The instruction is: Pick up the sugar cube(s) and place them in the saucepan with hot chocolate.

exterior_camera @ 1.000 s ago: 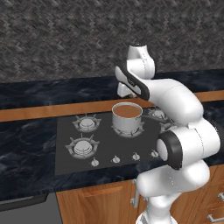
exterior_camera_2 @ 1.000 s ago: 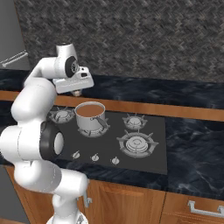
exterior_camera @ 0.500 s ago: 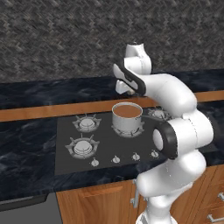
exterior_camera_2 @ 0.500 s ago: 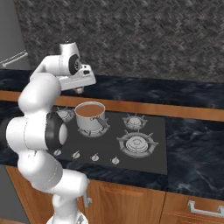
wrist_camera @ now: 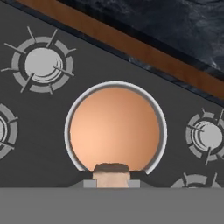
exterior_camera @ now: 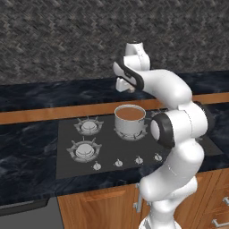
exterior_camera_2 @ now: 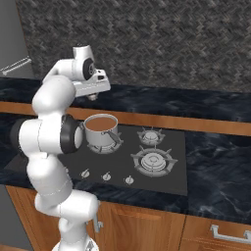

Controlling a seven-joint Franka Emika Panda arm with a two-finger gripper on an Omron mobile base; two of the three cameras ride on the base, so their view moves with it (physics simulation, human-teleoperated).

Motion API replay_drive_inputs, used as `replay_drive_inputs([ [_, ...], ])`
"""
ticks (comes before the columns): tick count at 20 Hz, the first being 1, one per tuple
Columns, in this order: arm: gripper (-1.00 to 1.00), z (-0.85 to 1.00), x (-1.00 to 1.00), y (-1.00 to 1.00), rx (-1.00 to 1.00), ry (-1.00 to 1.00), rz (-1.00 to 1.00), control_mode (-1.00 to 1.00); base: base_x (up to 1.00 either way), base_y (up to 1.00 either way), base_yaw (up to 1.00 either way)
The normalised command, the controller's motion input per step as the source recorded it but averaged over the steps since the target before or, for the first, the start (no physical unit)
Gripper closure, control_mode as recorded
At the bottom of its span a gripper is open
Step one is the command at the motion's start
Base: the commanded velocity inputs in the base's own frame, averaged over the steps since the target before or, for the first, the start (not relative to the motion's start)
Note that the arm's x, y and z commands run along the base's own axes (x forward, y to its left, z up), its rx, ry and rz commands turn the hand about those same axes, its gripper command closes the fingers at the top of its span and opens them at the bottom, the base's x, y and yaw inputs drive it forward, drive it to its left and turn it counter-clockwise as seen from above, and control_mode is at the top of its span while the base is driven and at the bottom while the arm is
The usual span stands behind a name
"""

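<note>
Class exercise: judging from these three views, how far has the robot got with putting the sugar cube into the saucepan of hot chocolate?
Done: the sugar cube is picked up, pinched in the end effector. In hand: the end effector hangs above the saucepan, whose brown liquid lies straight below in the hand view. Left: release the cube, perhaps after lowering; none is visible in the liquid.

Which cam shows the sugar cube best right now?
Hand view: the sugar cube sits pale at the gripper, just over the saucepan rim. In both base views the gripper hangs above the saucepan; the cube is too small to tell.
</note>
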Motion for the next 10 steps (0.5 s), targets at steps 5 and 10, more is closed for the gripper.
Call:
replay_drive_inputs([
  [5, 1.00, -0.08, 0.31, 0.00, 0.00, 0.00, 0.00, -1.00, 0.00, 0.00, 0.00],
  [10, 1.00, -0.55, 0.23, 0.00, 0.00, 0.00, 0.00, -1.00, 0.00, 0.00, 0.00],
])
